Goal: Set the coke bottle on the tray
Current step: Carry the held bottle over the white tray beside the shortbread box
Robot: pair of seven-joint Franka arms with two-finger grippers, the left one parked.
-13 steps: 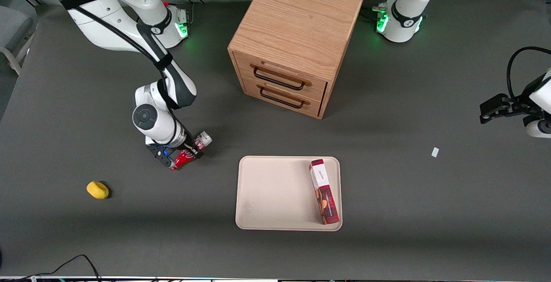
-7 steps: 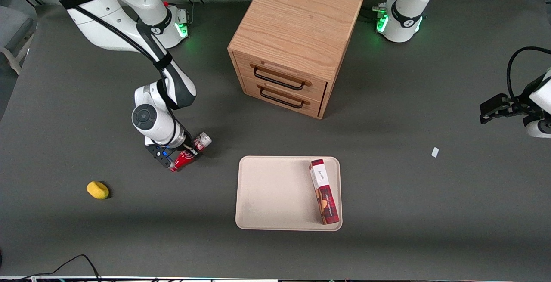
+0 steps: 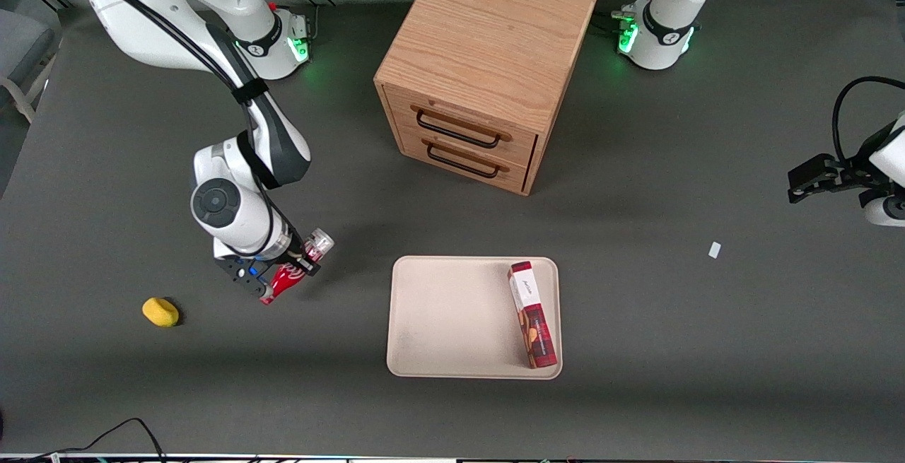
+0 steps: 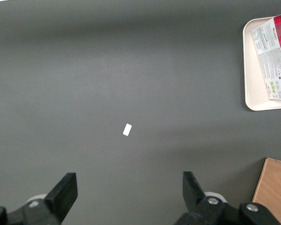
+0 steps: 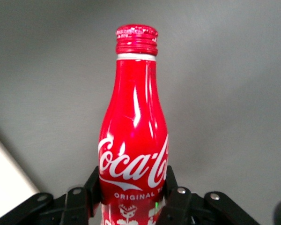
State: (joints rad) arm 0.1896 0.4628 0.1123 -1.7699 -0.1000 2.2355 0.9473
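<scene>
Front view: gripper (image 3: 281,280) clamped on coke bottle (image 3: 286,278), held off table; long axis slanted, cap end nearer cam. Tray (image 3: 438,321) lies well apart, toward parked arm's end.

Right wrist view: fingers (image 5: 174,197) pinch bottle's lower body.

right arm bent low; gripper (image 3: 277,280) clamped on the coke bottle (image 5: 133,140)

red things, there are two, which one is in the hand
The coke bottle, clamped in the hand off the tray. The red plaid box lies on the tray, untouched.
</scene>
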